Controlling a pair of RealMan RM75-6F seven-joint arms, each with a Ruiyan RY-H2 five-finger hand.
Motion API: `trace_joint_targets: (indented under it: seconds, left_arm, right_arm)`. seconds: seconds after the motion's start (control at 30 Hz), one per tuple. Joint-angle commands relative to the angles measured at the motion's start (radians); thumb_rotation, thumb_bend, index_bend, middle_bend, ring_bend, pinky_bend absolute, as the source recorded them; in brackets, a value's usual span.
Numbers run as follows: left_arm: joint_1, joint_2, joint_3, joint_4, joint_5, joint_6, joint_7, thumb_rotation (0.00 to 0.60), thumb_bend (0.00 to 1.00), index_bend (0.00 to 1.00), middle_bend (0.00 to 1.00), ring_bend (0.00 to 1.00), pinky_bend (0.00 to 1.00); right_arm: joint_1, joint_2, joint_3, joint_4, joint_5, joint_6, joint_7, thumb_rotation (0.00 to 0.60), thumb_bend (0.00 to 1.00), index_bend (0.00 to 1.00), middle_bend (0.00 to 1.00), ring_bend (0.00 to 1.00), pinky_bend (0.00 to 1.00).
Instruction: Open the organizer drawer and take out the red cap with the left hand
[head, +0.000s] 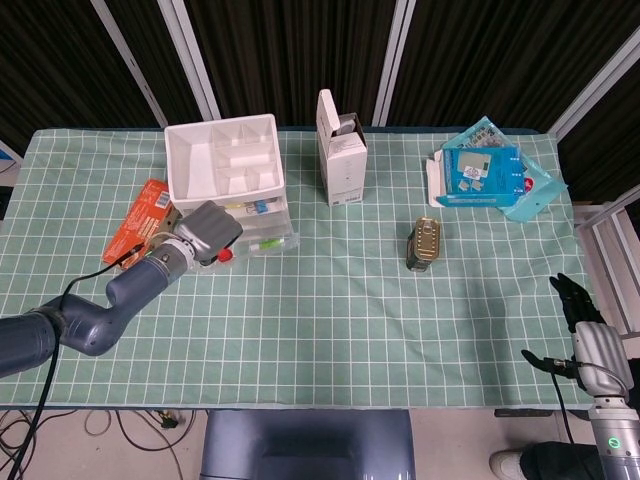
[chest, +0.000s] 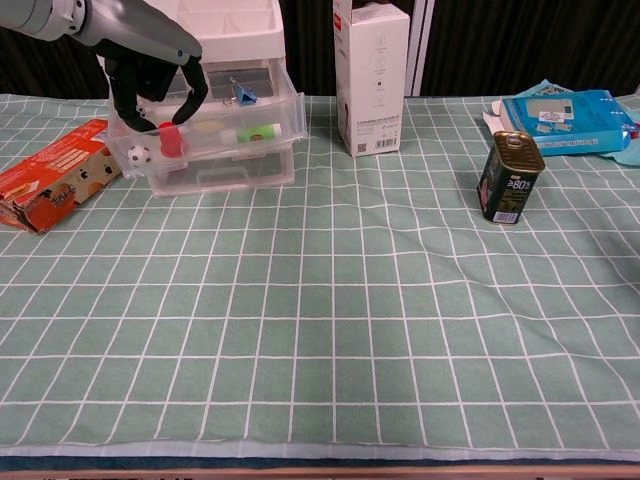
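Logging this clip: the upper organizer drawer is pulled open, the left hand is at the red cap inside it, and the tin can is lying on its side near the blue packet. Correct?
Not quite: the tin can stands upright, as the chest view shows. The rest holds: the drawer is pulled open, and the left hand is at the red cap.

In the head view, my left hand (head: 208, 232) leaves most of the red cap (head: 225, 255) in view but covers the front left of the open drawer (head: 262, 236). My fingers (chest: 188, 100) touch the cap, as seen in the chest view. My right hand (head: 585, 325) sits at the lower right frame edge; its finger posture is too small to resolve.
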Motion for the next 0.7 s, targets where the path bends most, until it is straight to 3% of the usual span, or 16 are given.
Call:
trace_joint_targets:
  seconds: [0.03, 0.47, 0.7]
  left_arm:
    - [0.001, 0.006, -0.002, -0.002, 0.001, 0.005, -0.005, 0.600, 0.32, 0.57, 1.00, 1.00, 1.00]
    - [0.014, 0.087, -0.044, -0.059, 0.032, 0.053, -0.045, 0.600, 0.33, 0.57, 1.00, 1.00, 1.00]
    - [0.027, 0.204, -0.100, -0.191, 0.095, 0.099, -0.078, 0.600, 0.33, 0.57, 1.00, 1.00, 1.00]
  right_arm:
    - [0.000, 0.000, 0.000, 0.000, 0.000, 0.000, 0.000, 0.600, 0.06, 0.00, 0.00, 0.00, 0.22]
    - [0.001, -0.001, 0.000, 0.001, 0.001, -0.001, -0.005, 0.600, 0.06, 0.00, 0.00, 0.00, 0.22]
    - [0.002, -0.002, -0.001, 0.003, -0.001, -0.001, -0.008, 0.600, 0.06, 0.00, 0.00, 0.00, 0.22]
